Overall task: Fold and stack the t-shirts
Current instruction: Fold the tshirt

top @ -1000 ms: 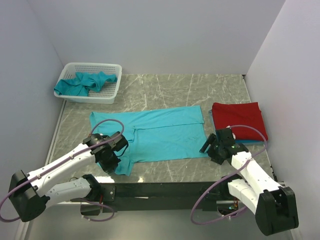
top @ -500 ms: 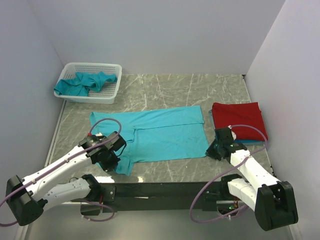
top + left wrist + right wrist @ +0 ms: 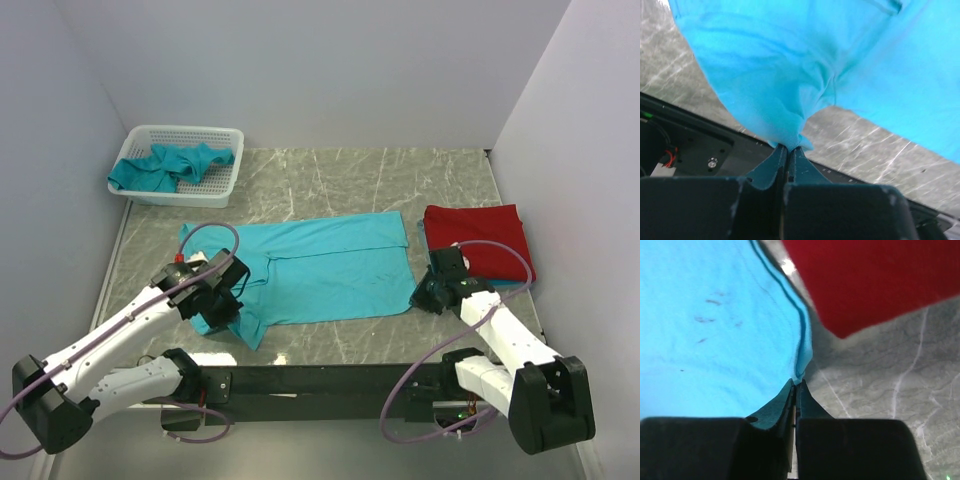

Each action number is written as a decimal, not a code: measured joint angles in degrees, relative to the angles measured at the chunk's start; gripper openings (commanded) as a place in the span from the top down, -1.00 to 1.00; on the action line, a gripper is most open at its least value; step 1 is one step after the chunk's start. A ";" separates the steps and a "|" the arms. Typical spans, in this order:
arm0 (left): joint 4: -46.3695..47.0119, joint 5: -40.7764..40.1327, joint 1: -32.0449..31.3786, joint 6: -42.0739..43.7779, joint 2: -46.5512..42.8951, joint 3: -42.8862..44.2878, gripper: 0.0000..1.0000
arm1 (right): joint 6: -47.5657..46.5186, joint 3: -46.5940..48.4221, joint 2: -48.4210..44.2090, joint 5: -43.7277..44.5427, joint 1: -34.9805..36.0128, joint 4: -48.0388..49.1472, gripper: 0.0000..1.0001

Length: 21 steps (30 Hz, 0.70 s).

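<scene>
The left gripper point(image 3: 788, 146) is clamped tight on the near left corner of the teal t-shirt point(image 3: 330, 265), which lies spread mid-table point(image 3: 330, 180). The right gripper point(image 3: 796, 382) pinches its near right corner, just beside the folded red t-shirt point(image 3: 475, 238).

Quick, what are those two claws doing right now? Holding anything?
Left gripper: closed, pinching the teal shirt near its left end.
Right gripper: closed, pinching the same shirt's near right corner.
</scene>
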 measured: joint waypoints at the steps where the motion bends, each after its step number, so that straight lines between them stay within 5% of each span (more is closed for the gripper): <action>1: 0.37 0.00 0.76 0.52 0.31 0.20 0.99 | -0.22 0.59 0.26 -0.15 0.00 -0.22 1.00; 21: 4.44 -0.72 16.61 14.01 9.62 10.25 0.99 | -4.09 17.07 10.05 -0.17 0.00 -4.57 1.00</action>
